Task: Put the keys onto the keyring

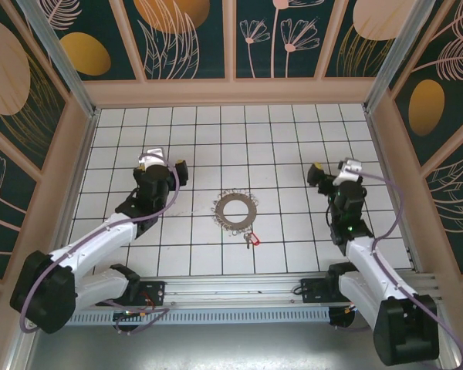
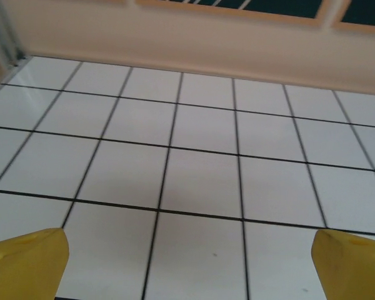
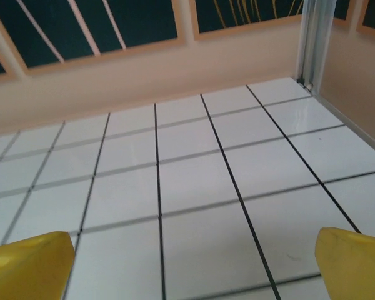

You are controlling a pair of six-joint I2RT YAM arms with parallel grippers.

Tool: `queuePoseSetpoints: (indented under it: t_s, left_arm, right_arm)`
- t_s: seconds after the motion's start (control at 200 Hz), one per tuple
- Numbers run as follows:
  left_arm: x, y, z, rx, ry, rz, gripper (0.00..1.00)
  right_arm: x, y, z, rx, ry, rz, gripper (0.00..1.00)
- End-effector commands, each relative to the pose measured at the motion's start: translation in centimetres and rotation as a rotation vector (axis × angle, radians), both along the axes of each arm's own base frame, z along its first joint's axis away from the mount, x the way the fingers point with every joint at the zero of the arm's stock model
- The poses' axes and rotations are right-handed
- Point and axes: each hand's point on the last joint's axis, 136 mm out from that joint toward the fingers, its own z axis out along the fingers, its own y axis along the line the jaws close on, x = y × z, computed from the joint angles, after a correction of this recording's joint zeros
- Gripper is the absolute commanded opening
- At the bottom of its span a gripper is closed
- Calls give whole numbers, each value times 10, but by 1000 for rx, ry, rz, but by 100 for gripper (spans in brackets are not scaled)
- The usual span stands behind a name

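Observation:
The keyring (image 1: 238, 209), a grey toothed ring with a wide hole, lies flat on the white tiled floor (image 1: 293, 146) in the middle. One tiny key (image 1: 252, 239) with a red head lies just off the ring's near right edge; whether it is hooked on the ring is too small to tell. My left gripper (image 1: 166, 163) hangs open about two tiles left of the ring. My right gripper (image 1: 332, 171) is open about three tiles right of it. In the wrist views, the left gripper (image 2: 190, 269) and right gripper (image 3: 190, 269) show yellow fingertips (image 2: 25, 265) (image 3: 356, 262) wide apart over bare tiles.
Peach walls (image 1: 231, 92) with dark patterned panels close in the floor at the back and both sides. A metal rail (image 1: 239, 297) carrying the arm bases runs along the near edge. Bare tiles lie between each gripper and the ring.

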Motion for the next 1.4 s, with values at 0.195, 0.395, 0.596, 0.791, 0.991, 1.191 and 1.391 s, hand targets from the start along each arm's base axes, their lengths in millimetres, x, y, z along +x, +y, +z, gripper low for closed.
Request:
queuePoseSetpoints:
  t_s: [0.195, 0.395, 0.596, 0.791, 0.991, 1.191, 1.391]
  left_arm:
    - [13, 110, 1, 164, -106, 386, 99]
    - [10, 138, -33, 166, -119, 426, 99]
    - [28, 129, -42, 186, -169, 293, 99]
    - [45, 124, -59, 129, -119, 161, 99]
    - [46, 123, -60, 117, -117, 135, 99]
    - [46, 123, -60, 120, -117, 135, 99]
    - [46, 122, -59, 119, -120, 133, 99]
  right_arm:
    - [0, -21, 18, -34, -238, -18, 99]
    - [14, -16, 2, -37, -247, 9, 99]
    - [26, -17, -14, -44, -246, 4, 99]
    - [42, -34, -25, -10, -167, -90, 99]
    - [58, -44, -36, 0, -93, -151, 99]
    - [58, -31, -34, -42, -102, -101, 99]
    - [59, -28, -34, -45, -97, -89, 99]
